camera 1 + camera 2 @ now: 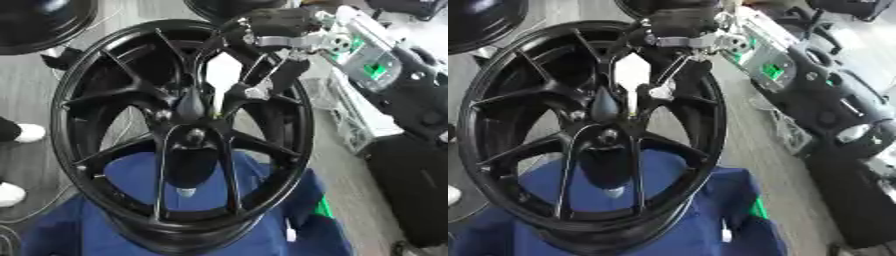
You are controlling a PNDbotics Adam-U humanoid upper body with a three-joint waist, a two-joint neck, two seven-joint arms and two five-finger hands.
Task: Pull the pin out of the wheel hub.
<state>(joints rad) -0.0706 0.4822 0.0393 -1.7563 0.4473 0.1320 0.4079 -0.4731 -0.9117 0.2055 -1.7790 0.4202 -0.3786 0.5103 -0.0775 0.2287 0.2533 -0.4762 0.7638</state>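
A large black wheel with thin spokes lies face up on a blue cloth. Its hub sits at the middle. My right arm comes in from the upper right, and its black hand reaches between the spokes just above the hub. The fingers and thumb curl together around a thin pale pin that stands upright there. Most of the pin is in plain view. My left hand shows in neither view.
Another black rim lies at the upper left and a third behind the wheel. Black cases stand to the right. A person's white shoes show at the left edge.
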